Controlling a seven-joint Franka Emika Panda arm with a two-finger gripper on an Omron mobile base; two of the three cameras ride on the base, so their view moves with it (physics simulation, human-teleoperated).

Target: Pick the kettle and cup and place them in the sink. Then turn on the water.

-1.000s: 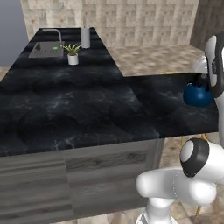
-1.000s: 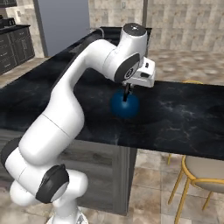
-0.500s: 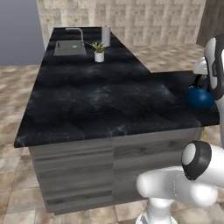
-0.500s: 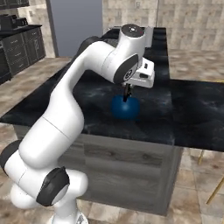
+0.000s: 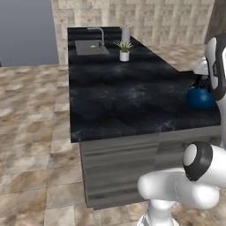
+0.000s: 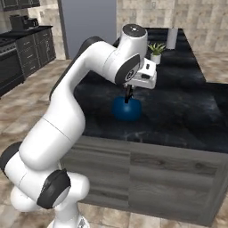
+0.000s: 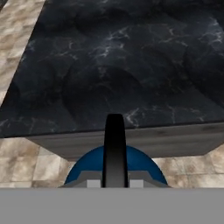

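The blue kettle point(image 6: 127, 109) hangs under the white arm in the middle of the right base view, over the near part of the black surface point(image 6: 187, 111). Whether it touches the surface or hangs just above it cannot be told. The pincer point(image 6: 128, 97) comes straight down onto the top of the kettle and is closed on its black handle. In the left base view the kettle point(image 5: 201, 98) shows at the right edge of the frame, near the front corner of the surface point(image 5: 119, 101), with the arm right above it. In the hand view the round blue kettle point(image 7: 114, 168) sits at the bottom middle of the frame, and its black handle point(image 7: 114, 148) stands up right in the middle. Behind it lie the dark marble surface point(image 7: 122, 61) and a strip of tan floor tiles point(image 7: 26, 162).

The sink point(image 5: 90, 47) is far away at the upper left of the left base view, sunk into the far end of the surface. A thin grey faucet point(image 5: 99, 34) curves over it. A small green spot in the basin may be the cup point(image 5: 93, 46), but it is too small to tell for sure. A little white pot with a green plant point(image 5: 124, 50) stands just right of the sink, and a pale tall roll point(image 5: 126, 34) stands behind it. In the right base view the plant point(image 6: 156, 52) and the roll point(image 6: 172, 38) sit at the top right of the frame.
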